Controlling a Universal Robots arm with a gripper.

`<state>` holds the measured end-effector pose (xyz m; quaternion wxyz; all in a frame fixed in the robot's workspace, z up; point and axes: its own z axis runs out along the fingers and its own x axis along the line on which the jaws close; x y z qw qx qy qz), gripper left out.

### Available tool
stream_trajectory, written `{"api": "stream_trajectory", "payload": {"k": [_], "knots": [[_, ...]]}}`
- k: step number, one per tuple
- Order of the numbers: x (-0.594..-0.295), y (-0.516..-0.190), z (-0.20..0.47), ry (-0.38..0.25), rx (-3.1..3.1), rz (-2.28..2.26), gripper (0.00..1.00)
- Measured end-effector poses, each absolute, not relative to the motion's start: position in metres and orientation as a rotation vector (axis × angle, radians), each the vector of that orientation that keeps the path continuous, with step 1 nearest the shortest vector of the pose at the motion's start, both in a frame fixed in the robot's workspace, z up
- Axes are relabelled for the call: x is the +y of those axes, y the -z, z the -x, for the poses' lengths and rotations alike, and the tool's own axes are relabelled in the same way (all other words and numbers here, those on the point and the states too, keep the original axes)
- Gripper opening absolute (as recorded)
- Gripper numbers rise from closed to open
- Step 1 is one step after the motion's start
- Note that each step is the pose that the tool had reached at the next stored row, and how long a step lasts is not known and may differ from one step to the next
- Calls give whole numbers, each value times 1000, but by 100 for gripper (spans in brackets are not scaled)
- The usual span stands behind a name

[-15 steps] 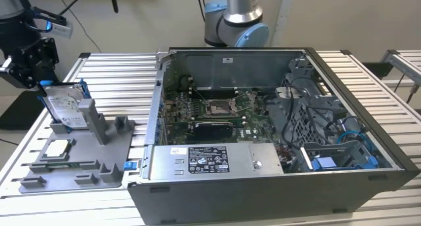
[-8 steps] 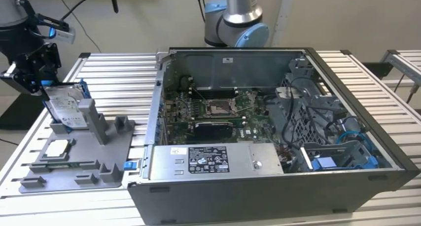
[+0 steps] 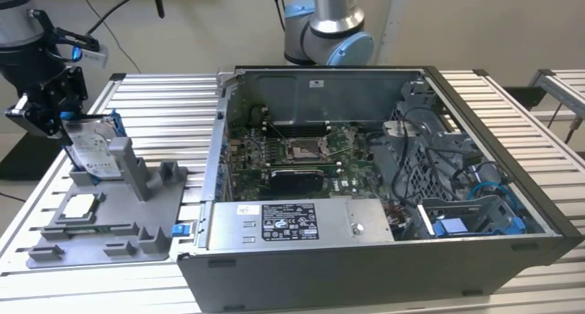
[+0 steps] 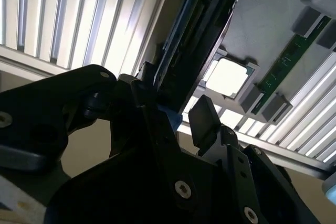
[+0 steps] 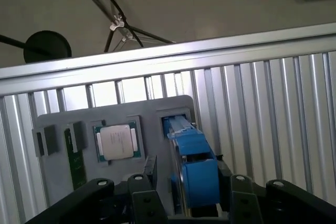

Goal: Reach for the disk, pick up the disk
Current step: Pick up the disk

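Indoors, disk stands upright above slatted metal table.

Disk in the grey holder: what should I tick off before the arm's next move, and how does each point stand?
1. Disk upright in the grey holder: ok.
2. Gripper straddling the disk: ok.
3. Fingers clamped on the disk: not ok, gaps show on both sides in the first wrist view.
4. Disk lifted out of the holder: not ok.
5. Chip apart from the fingers: ok.
6. How far down the fingers overlap the disk: cannot tell.
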<state>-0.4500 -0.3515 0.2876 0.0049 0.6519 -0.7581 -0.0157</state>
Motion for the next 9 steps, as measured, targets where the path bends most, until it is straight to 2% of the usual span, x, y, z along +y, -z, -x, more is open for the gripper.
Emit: {"api": "stream_trajectory", "payload": {"k": [9], "knots": [[-351,-278,450,49,-2359,-2058,100]]}}
